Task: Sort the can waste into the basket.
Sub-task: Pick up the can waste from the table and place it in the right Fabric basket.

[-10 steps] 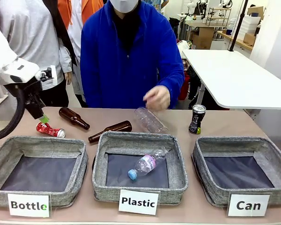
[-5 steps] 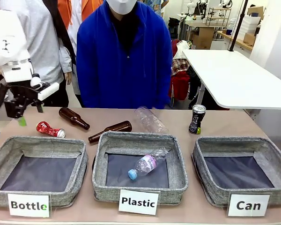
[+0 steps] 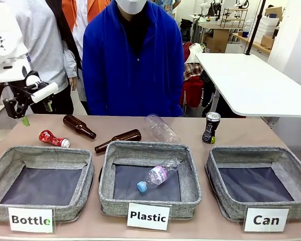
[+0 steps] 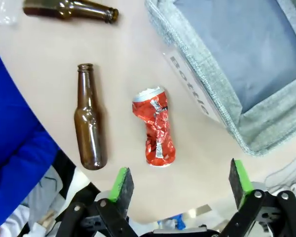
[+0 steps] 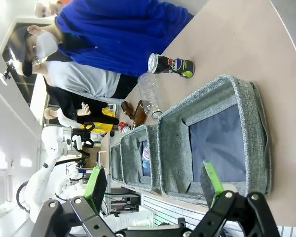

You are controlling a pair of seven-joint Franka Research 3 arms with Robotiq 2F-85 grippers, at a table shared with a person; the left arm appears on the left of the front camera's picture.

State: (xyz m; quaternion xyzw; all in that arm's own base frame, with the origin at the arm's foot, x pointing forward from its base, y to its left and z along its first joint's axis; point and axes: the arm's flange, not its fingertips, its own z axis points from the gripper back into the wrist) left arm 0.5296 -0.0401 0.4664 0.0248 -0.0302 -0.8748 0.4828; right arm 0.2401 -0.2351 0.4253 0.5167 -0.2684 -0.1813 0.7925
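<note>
left gripper [image 4: 180,178] hangs open, aimed at the crushed red can [image 3: 53,138] lying behind the bottle basket [image 3: 40,152]; light and crumpled, probably best pinched across its middle. dark can [image 3: 211,127] stands upright behind the can basket [image 3: 251,149], smooth, likely tippy. right gripper [image 5: 153,185] gapes empty.

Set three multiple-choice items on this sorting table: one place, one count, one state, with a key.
1. Where is the crushed red can? A in the Can basket; B on the table behind the Bottle basket; C in the Plastic basket.
2. How many brown glass bottles lie on the table? A one; B four; C two.
3. The left gripper is: A open; B shut on a can; C shut on a bottle.
Key: 1 B, it lies past that basket's far rim; 2 C, both lie sideways; 3 A, its fingers stand apart, gripping nothing.
</note>
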